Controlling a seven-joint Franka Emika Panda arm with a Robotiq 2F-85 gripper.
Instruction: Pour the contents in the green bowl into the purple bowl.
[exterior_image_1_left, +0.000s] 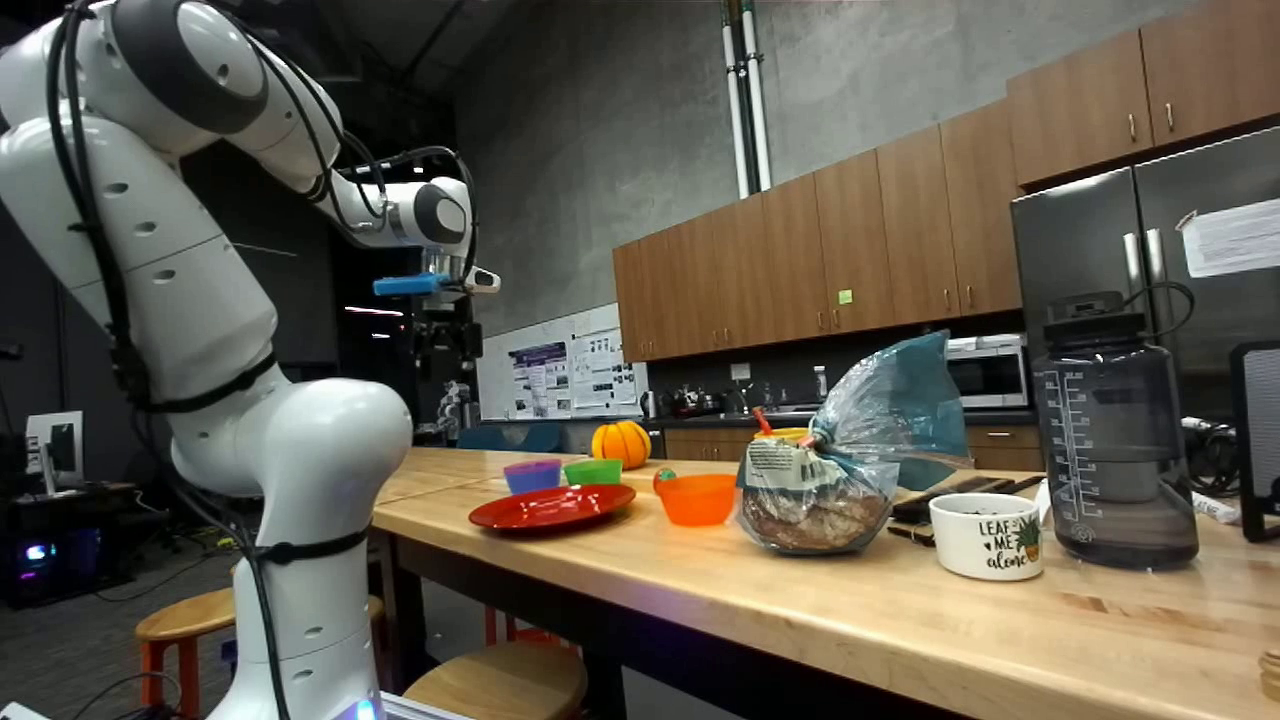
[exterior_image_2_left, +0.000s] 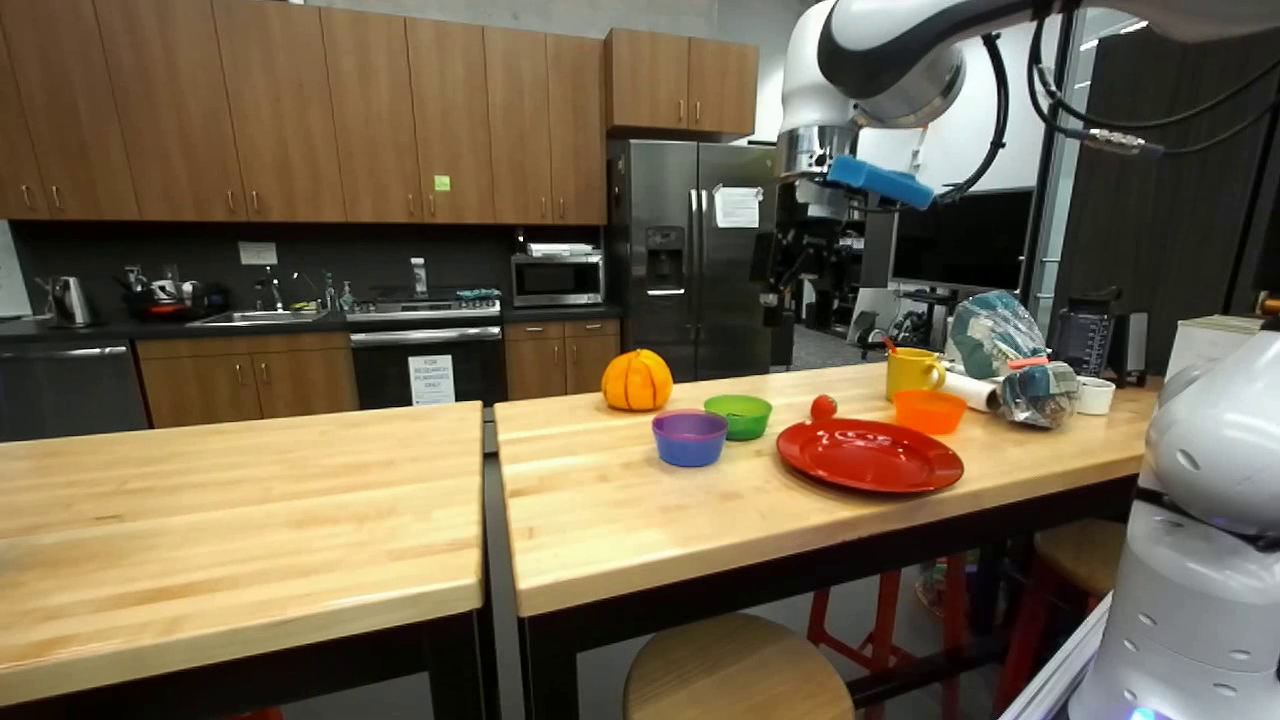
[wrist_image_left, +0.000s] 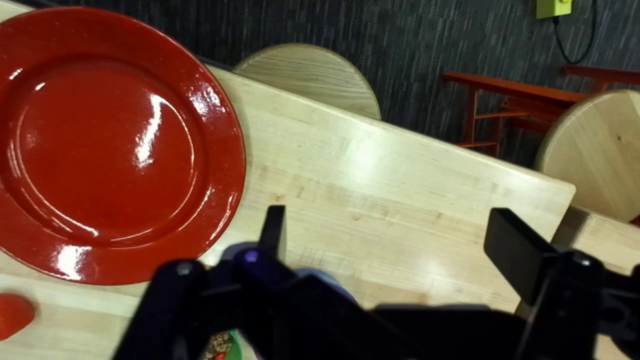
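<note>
While a round orange pumpkin with dark ribs (exterior_image_2_left: 637, 382) sits on the left, far side of the pale wooden table (exterior_image_2_left: 620, 520) in an exterior view, look just nearer and to its right: there's the small round purple plastic bowl (exterior_image_2_left: 690, 427), upright, blue showing on its lower part. Right beside it, slightly farther back, comes the small round lime-green plastic bowl (exterior_image_2_left: 738, 417), upright on the wood, and whether the two touch is too close to call. The wrist view gives us brown and red bits (wrist_image_left: 220, 345) inside that green one! Above the table hangs the black two-fingered gripper (wrist_image_left: 387, 232), fingers spread wide, tabletop showing through the gap. Moving right, a red strawberry (exterior_image_2_left: 823, 407) lies on the wood just beyond the large, round, glossy red plate (exterior_image_2_left: 868, 455), which sits flat toward the near edge. Farther right and farther back stands a yellow mug (exterior_image_2_left: 911, 372), with a round orange plastic bowl (exterior_image_2_left: 928, 413) nearer. Then it's a white roll (exterior_image_2_left: 972, 390), a clear and teal plastic bag (exterior_image_2_left: 1000, 340), and, at the right end, a small white bowl with black lettering (exterior_image_2_left: 1094, 396), a tall grey see-through bottle with a black lid (exterior_image_2_left: 1085, 342) standing beyond it.
</note>
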